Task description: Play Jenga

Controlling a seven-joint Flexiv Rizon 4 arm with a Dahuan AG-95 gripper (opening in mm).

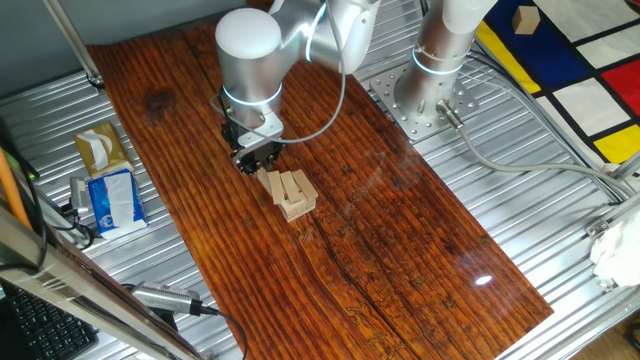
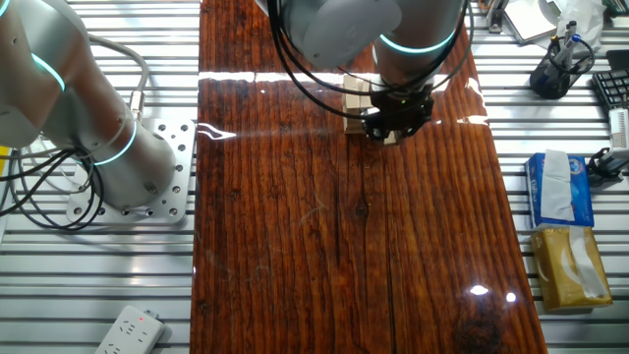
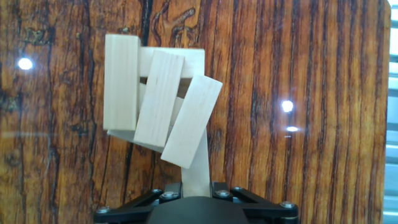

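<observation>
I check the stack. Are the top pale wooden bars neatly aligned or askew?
Askew: in the hand view the top pale wooden bars fan out at different angles, the right one tilted most.

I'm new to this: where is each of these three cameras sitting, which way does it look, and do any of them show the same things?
One fixed view: high off one short end of the wooden table, looking down; shows the arm and gripper at the Jenga pile.
The other fixed view: high on the opposite end, looking down; arm hides most of the pile.
Hand view: on the hand, looking straight down at the pile; only the gripper's base shows.
All share the pile and table.
</observation>
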